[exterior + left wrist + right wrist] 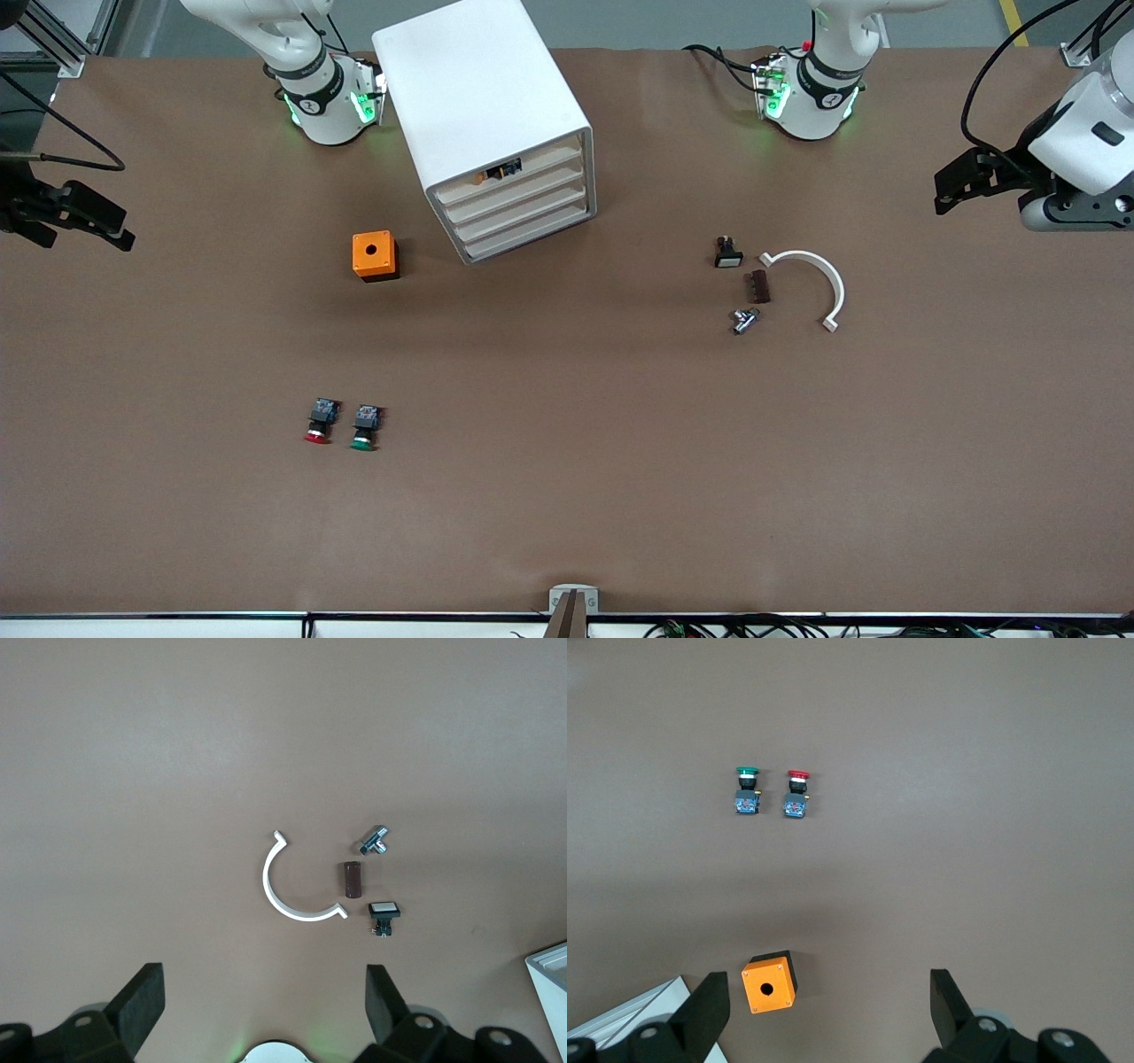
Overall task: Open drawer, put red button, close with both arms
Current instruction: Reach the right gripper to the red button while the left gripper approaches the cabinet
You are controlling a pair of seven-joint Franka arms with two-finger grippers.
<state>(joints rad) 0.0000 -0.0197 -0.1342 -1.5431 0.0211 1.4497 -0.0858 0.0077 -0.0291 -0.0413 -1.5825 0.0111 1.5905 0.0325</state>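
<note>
The red button (318, 424) lies on the brown table near the front camera, beside its green-capped twin (364, 427); it also shows in the right wrist view (797, 793). The white cabinet (483, 97) stands between the arm bases, and its second drawer (518, 200) is shut. My right gripper (89, 232) hangs open and empty over the right arm's end of the table, with its fingers wide apart in its own view (828, 1005). My left gripper (942, 191) hangs open and empty over the left arm's end, also wide apart (263, 1001).
An orange box with a round hole (375, 255) sits beside the cabinet. A white curved clip (815, 279), a brown block (759, 286), a metal part (744, 320) and a white-capped switch (727, 253) lie toward the left arm's end. Small parts show above the first drawer front (500, 170).
</note>
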